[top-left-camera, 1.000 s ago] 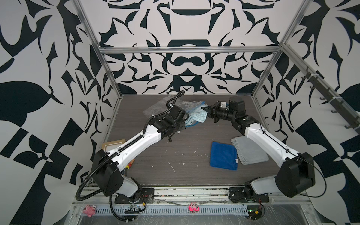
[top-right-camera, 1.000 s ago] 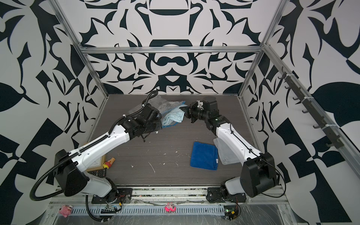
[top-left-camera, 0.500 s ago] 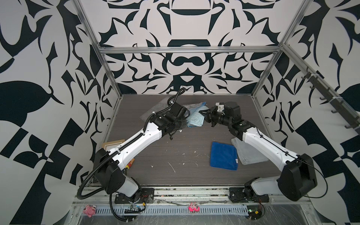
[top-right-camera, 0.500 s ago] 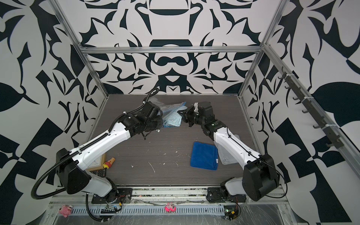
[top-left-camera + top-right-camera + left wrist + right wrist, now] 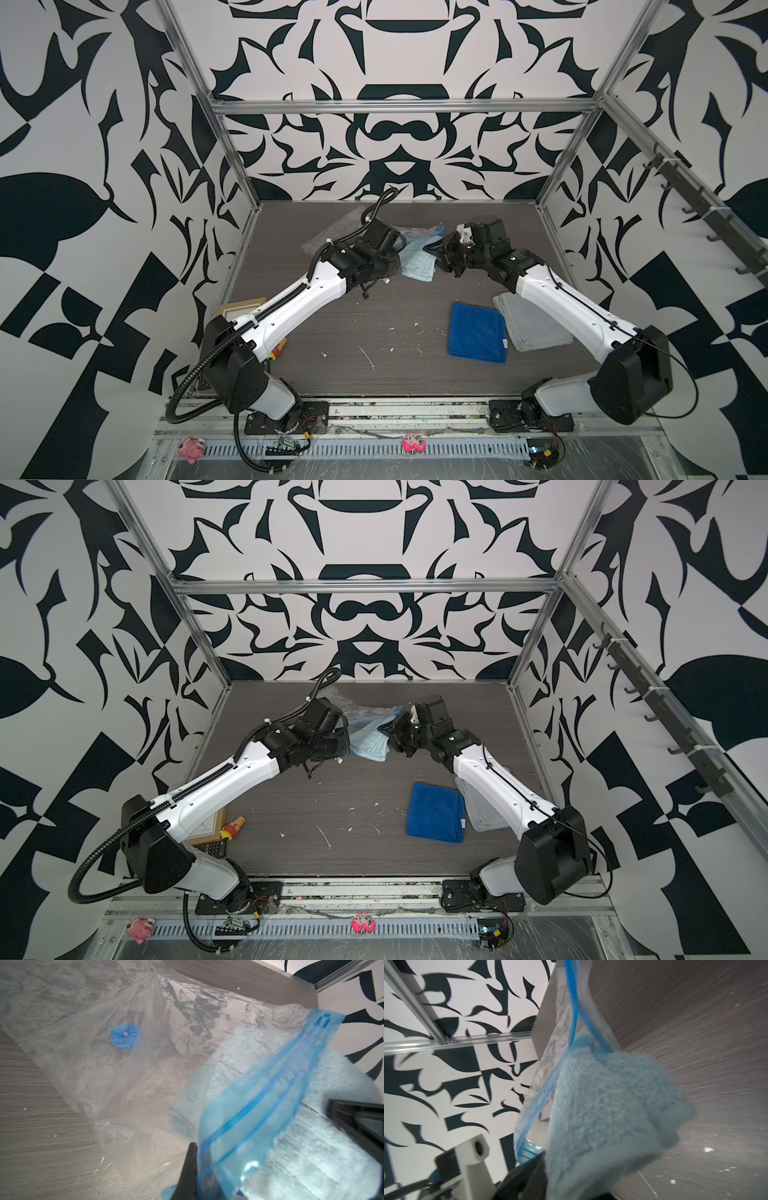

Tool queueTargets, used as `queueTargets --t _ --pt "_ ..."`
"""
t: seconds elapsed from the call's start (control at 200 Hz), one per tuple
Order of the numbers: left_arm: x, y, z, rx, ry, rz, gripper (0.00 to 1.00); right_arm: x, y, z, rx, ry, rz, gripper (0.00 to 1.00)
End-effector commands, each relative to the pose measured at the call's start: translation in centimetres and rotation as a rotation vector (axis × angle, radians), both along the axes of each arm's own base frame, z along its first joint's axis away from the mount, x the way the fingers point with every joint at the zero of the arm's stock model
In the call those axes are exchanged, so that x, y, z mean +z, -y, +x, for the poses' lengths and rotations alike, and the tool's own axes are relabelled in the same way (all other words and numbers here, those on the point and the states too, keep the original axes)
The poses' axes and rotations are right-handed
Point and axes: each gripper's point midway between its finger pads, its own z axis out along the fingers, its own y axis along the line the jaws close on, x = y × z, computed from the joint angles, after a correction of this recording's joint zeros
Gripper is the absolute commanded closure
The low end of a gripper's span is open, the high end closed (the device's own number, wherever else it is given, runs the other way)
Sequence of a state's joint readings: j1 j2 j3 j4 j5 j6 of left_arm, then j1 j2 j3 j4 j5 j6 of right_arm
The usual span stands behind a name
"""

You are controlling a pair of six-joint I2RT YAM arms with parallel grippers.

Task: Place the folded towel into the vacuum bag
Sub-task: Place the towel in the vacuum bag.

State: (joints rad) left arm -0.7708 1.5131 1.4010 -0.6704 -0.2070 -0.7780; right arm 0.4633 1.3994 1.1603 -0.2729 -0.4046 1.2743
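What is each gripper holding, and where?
The left gripper pinches the vacuum bag by its blue zip strip. The right gripper touches the light blue towel; whether it grips cannot be told.

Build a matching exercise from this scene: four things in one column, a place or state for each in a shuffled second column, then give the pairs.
Column one
1. light blue towel
2. dark blue towel
3. grey towel
4. left tool

Column two
A. shut on the zip strip of the vacuum bag
B. partly under the right arm
C. partway into the bag's mouth
D. flat on the table, nothing on it

Pairs: 1-C, 2-D, 3-B, 4-A
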Motion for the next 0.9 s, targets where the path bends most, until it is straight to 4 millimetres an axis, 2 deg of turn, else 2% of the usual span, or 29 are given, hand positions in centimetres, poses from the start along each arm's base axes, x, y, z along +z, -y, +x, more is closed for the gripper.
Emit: queueTargets --t 0.0,0.125,0.24,0.385,0.5,0.68,0.895 --pt "2.3 0.7 -0.2 -0.031 0.027 -0.05 1.0 3.5 1.1 0.0 -0.008 0.134 -0.066 0.53" --pt "2.3 0.7 -0.1 -0.025 0.021 -0.06 1.0 4.4 1.4 -0.1 -0.013 0.171 -0.07 0.4" --pt "2.1 0.9 0.3 -0.017 0.006 -0.078 1.0 5.7 1.1 -0.4 0.015 0.211 -0.052 0.32" --pt "1.6 1.4 0.6 -0.016 -0.029 -0.126 1.0 6.8 1.7 -1.3 0.034 0.249 -0.086 0.32" --pt "2.1 1.6 0.8 -0.018 -0.024 -0.145 1.0 5.9 2.0 -1.7 0.036 0.227 -0.101 0.37" --pt "2.8 1.9 0.9 -0.025 -0.016 -0.16 1.0 3.8 0.6 -2.1 0.06 0.188 -0.094 0.38" --pt "2.9 2.1 0.9 -0.029 -0.019 -0.171 1.0 4.0 -1.2 -2.0 0.097 0.201 -0.09 0.38"
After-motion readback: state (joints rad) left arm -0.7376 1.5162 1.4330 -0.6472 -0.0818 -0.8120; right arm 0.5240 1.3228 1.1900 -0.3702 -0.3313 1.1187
